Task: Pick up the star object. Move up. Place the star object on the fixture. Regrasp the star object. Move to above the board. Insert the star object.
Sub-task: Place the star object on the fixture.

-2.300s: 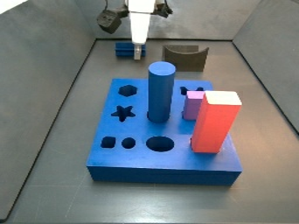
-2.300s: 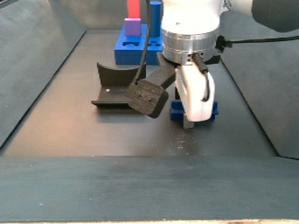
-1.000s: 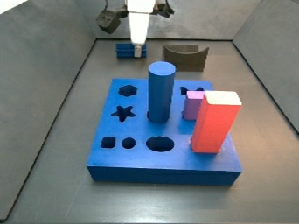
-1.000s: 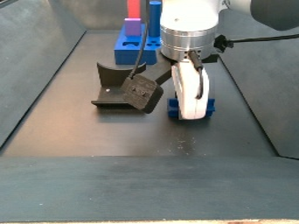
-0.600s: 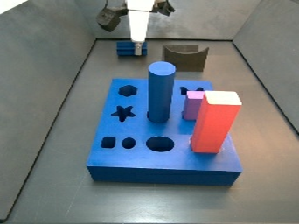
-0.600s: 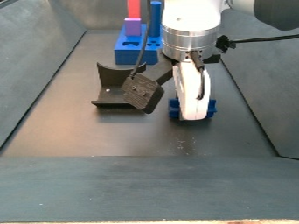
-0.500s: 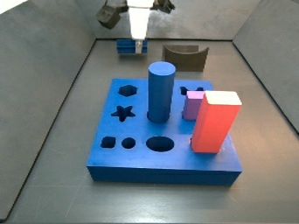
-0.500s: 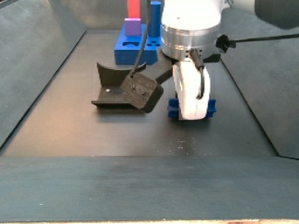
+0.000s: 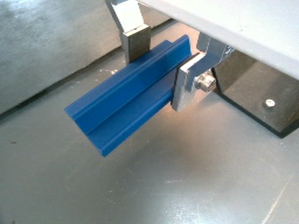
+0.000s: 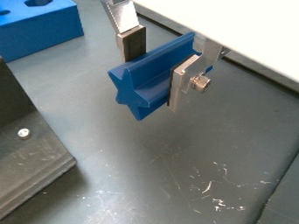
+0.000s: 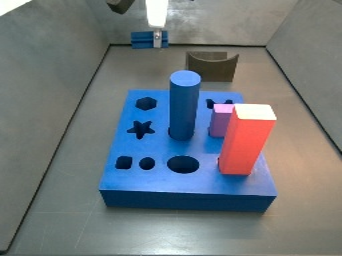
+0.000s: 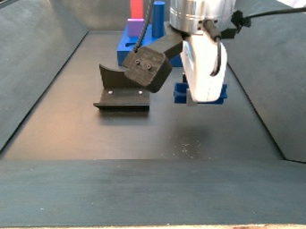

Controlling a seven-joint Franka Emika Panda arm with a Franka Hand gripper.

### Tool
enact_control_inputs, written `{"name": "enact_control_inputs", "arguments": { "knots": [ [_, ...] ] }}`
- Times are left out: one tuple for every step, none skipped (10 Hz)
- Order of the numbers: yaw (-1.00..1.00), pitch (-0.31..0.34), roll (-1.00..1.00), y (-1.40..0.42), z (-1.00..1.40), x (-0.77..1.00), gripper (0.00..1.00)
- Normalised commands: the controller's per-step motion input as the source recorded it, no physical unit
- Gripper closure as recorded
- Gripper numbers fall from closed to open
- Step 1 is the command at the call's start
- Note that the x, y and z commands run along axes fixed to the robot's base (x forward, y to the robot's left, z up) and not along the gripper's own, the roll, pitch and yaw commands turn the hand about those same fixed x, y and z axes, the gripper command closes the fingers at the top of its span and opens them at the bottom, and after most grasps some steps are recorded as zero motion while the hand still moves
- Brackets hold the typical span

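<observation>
Aloft now, the gripper (image 10: 158, 61) clamps the star (image 10: 152, 77) between its plates above the floor, beside the fixture (image 12: 122, 92); placing, regrasping and insertion into the board (image 11: 187, 160) remain.

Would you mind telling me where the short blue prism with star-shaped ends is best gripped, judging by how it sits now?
Across its long ridged sides, near mid-length, coming from above. The blue star prism is already held that way: the gripper has a finger on each long flank, flat against the ridges, which should stop it rolling. Both star ends stay free, and it hangs clear of the floor.
</observation>
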Motion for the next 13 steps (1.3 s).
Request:
{"name": "enact_control_inputs", "arguments": {
  "knots": [
    [0.00, 0.004, 0.01, 0.00, 1.00, 0.00, 1.00],
    [-0.01, 0.032, 0.02, 0.00, 1.00, -0.01, 1.00],
    [-0.01, 0.040, 0.04, 0.00, 1.00, -0.02, 1.00],
    [-0.01, 0.067, 0.06, 0.00, 1.00, -0.02, 1.00],
    [-0.01, 0.078, 0.07, 0.00, 1.00, -0.03, 1.00],
    [0.01, 0.090, 0.08, 0.00, 1.00, -0.03, 1.00],
    [0.01, 0.094, 0.08, 0.00, 1.00, -0.03, 1.00],
    [0.02, 0.095, 0.09, 0.00, 0.98, -0.03, 1.00],
    [0.02, 0.099, 0.09, 0.00, 0.86, -0.02, 1.00],
    [0.01, 0.098, 0.08, 0.00, 0.68, -0.02, 1.00],
    [0.01, 0.099, 0.07, 0.00, 0.55, -0.01, 1.00],
    [0.01, 0.103, 0.05, 0.00, 0.41, 0.00, 1.00],
    [0.01, 0.114, 0.05, 0.01, 0.22, 0.01, 1.00]
  ]
}}
